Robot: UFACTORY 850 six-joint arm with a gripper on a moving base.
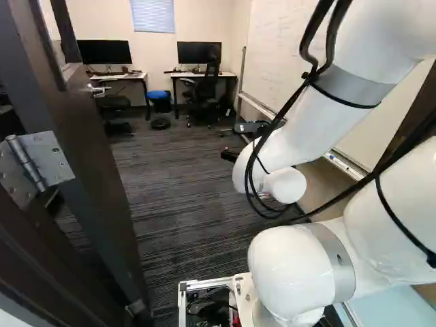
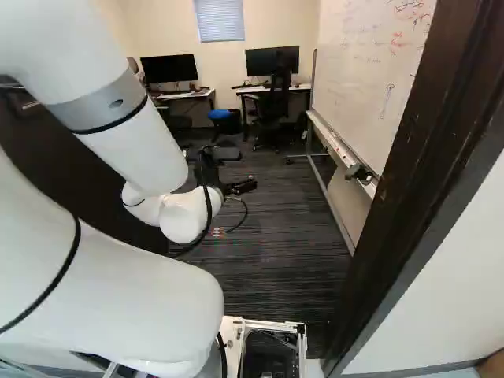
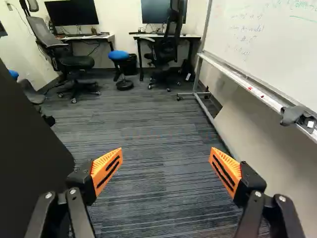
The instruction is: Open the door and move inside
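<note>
The gripper [image 2: 241,187] is out past the arm in the right base view, over the carpet through the doorway. In the wrist view the gripper [image 3: 166,169] stands open, its orange pads wide apart with only carpet visible between them. The dark door [image 1: 88,143] stands swung open along the left of the left base view, its lever handle [image 1: 99,89] on the far part and a metal hinge close by. Beside the gripper in the wrist view, the door's dark face [image 3: 29,153] shows; no contact is visible.
The dark door frame [image 2: 429,181] rises at the right of the right base view. A whiteboard [image 2: 366,71] on a wheeled stand lines that side of the room. Desks [image 3: 89,37] with monitors, office chairs [image 3: 165,49] and a blue stool [image 3: 119,55] stand at the far wall.
</note>
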